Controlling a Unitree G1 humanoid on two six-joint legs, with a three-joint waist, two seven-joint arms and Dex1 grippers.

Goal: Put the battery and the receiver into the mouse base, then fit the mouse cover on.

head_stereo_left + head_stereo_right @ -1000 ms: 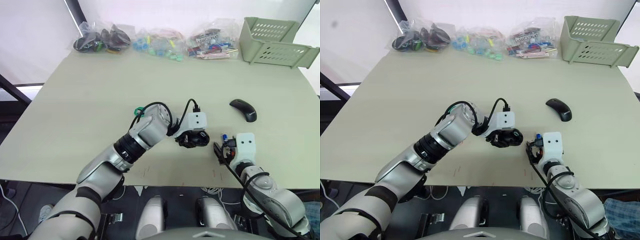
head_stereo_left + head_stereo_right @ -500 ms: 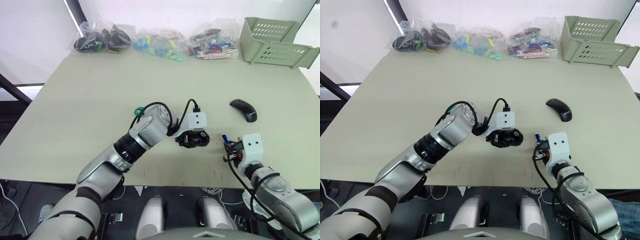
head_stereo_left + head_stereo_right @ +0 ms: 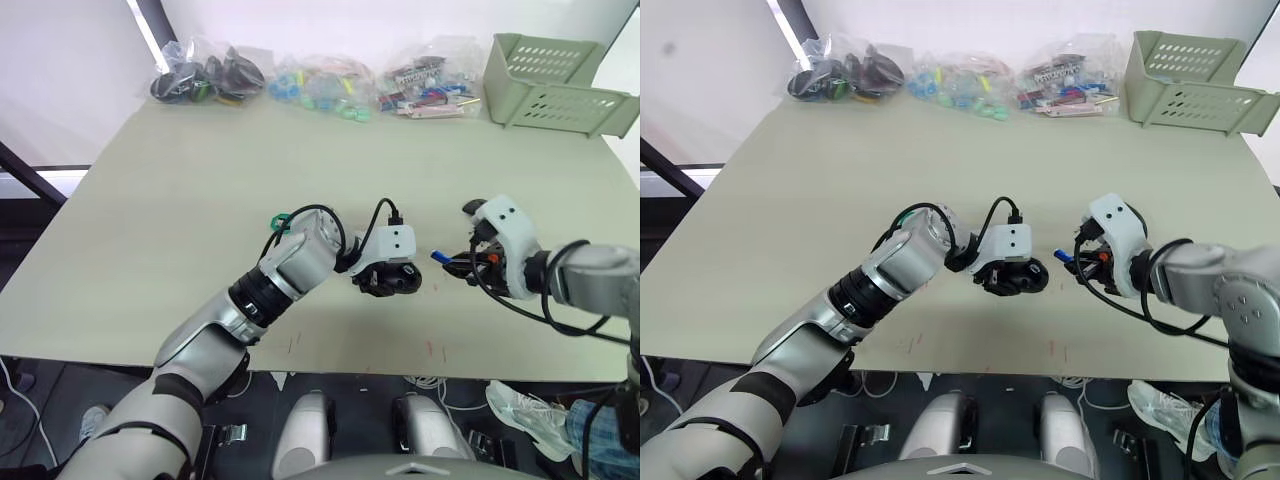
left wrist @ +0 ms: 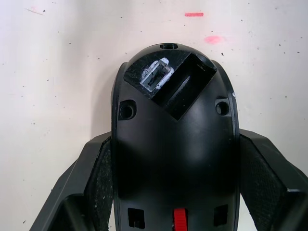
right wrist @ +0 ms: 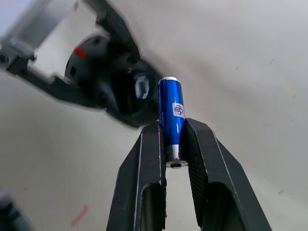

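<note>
My left gripper [image 3: 386, 280] is shut on the black mouse base [image 4: 173, 125] and holds it on the table with its open inside showing. A red patch shows at the base's near end. A small silvery receiver [image 4: 156, 77] sits in a slot at its far end, beside an empty slanted bay. My right gripper [image 5: 172, 126] is shut on the blue battery [image 5: 171, 113], silvery end toward the wrist. The battery [image 3: 439, 257] hangs just right of the base, a short gap away. The mouse cover is hidden behind my right wrist.
A green slotted basket [image 3: 548, 80] stands at the back right corner. Clear bags of small parts [image 3: 310, 85] line the table's far edge. A green ring [image 3: 278, 220] lies behind my left forearm. The table's front edge runs close below both grippers.
My right arm has risen and turned with the battery, up beside the mouse base and over the cover. The left arm has stayed still.
</note>
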